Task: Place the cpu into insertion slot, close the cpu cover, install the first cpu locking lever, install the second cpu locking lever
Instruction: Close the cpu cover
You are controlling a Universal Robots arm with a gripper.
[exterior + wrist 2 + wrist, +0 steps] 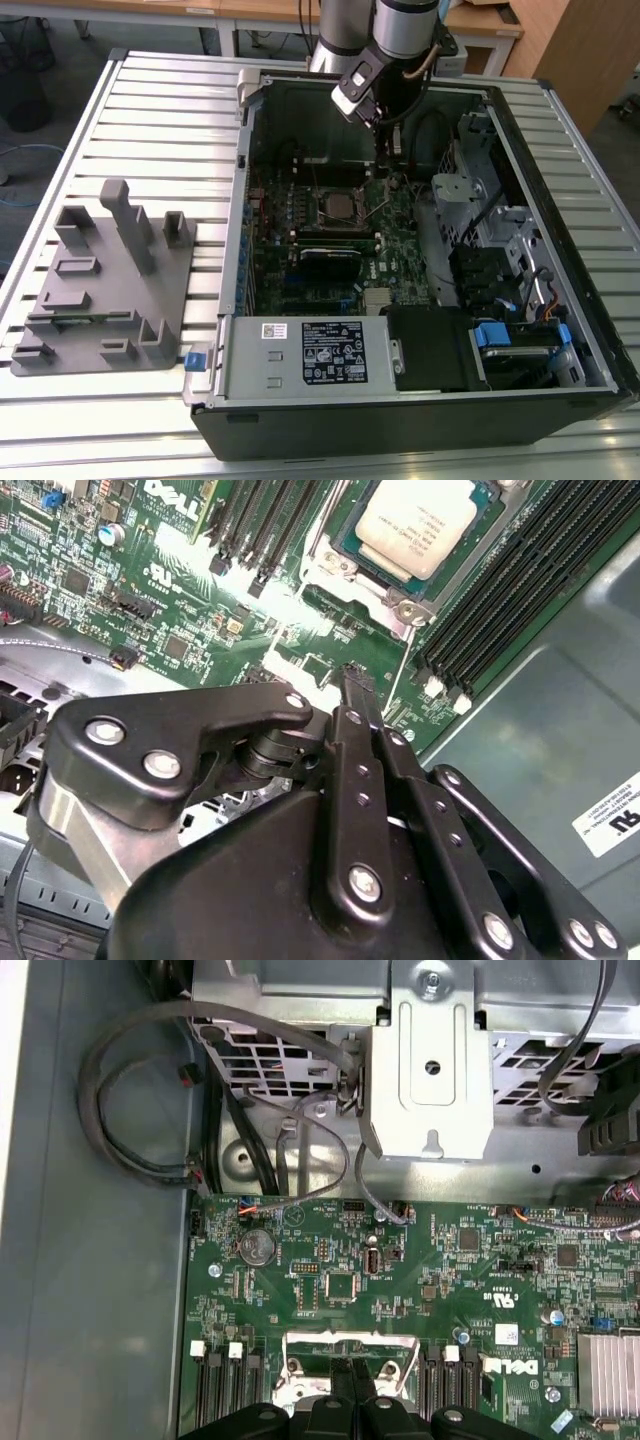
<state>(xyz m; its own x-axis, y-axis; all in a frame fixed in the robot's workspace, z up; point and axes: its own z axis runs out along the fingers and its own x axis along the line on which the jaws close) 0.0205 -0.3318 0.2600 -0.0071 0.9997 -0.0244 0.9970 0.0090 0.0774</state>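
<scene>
Silver-grey metal marks the cpu (415, 525), seated in the insertion slot (340, 206) with the thin cpu cover (375, 585) lying flat around its edges. Just off one corner of that slot, over the green motherboard (400, 1280), hangs the gripper (352, 680), its black fingers (352, 750) pressed together at the tips with nothing caught between them. Long black memory slots (500, 590) run along either side of the insertion slot, and in the exterior view a grey fixture (100, 280) stands well apart from it, toward that view's left.
</scene>
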